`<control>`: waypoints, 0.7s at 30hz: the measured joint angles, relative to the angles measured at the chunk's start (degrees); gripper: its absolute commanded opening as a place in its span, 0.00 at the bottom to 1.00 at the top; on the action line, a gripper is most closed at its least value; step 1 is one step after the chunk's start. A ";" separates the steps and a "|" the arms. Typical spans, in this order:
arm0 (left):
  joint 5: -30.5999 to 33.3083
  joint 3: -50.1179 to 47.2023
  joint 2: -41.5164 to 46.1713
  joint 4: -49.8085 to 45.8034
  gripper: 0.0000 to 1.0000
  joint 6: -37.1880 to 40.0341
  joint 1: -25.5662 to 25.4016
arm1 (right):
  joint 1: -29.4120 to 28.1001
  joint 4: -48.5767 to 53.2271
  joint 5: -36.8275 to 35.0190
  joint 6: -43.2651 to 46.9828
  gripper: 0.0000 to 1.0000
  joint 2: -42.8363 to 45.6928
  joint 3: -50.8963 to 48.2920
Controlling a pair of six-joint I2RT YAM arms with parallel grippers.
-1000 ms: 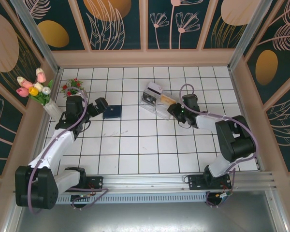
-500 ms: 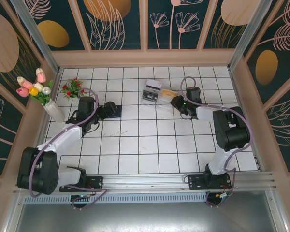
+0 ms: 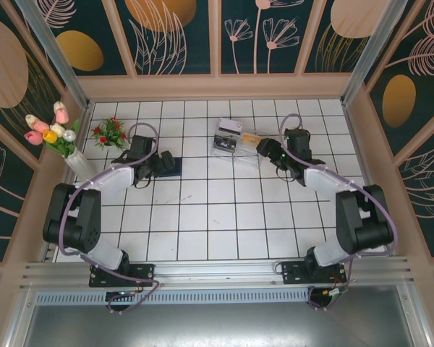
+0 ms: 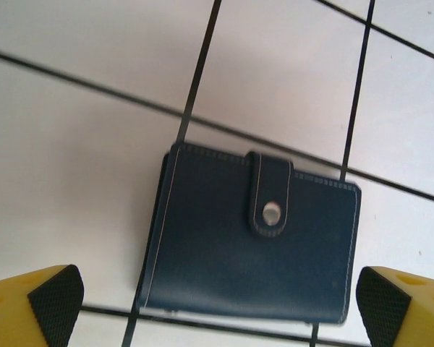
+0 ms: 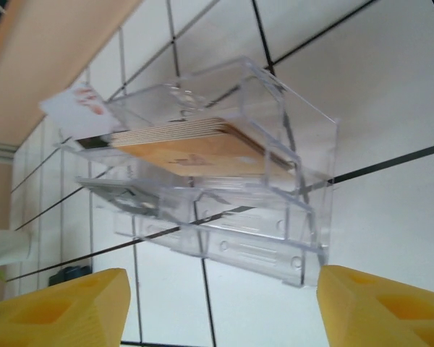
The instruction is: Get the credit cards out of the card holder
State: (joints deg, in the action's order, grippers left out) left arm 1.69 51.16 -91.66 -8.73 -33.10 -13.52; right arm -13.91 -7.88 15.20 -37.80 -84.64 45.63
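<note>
Left gripper (image 4: 217, 307) is hovering wide-open over the closed card holder (image 4: 249, 238), grasp looking next; right gripper (image 5: 220, 311) is gaping empty by the far-edge tray (image 5: 311, 166).

Up top: looked down from high behind the near edge over the whole table (image 3: 202, 210). Left wrist: stared straight down at the holder (image 4: 249, 253), super close. Right wrist: slanted at the tray (image 5: 307, 152), close too. Also caught both from up top.
</note>
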 measured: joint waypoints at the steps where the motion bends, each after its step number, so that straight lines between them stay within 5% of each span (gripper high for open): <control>1: 0.83 1.11 -1.05 -0.20 0.99 0.15 0.00 | 0.00 0.09 0.11 -0.04 0.75 1.03 -0.31; 5: 3.43 6.23 -5.88 -1.66 0.96 0.33 0.00 | -0.22 1.31 0.55 -0.22 0.77 3.48 -0.79; 12: 3.96 11.65 -12.85 -2.84 0.64 -1.11 0.00 | -1.14 2.97 1.03 -0.66 0.77 3.72 -0.79; 21: 2.75 11.72 -15.06 -3.48 0.53 -1.90 0.00 | -2.80 3.43 1.42 -1.70 0.76 3.45 -0.76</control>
State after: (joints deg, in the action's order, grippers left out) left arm 4.45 62.87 -106.72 -12.21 -35.00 -13.52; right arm -16.71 -4.45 16.62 -39.51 -81.19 44.86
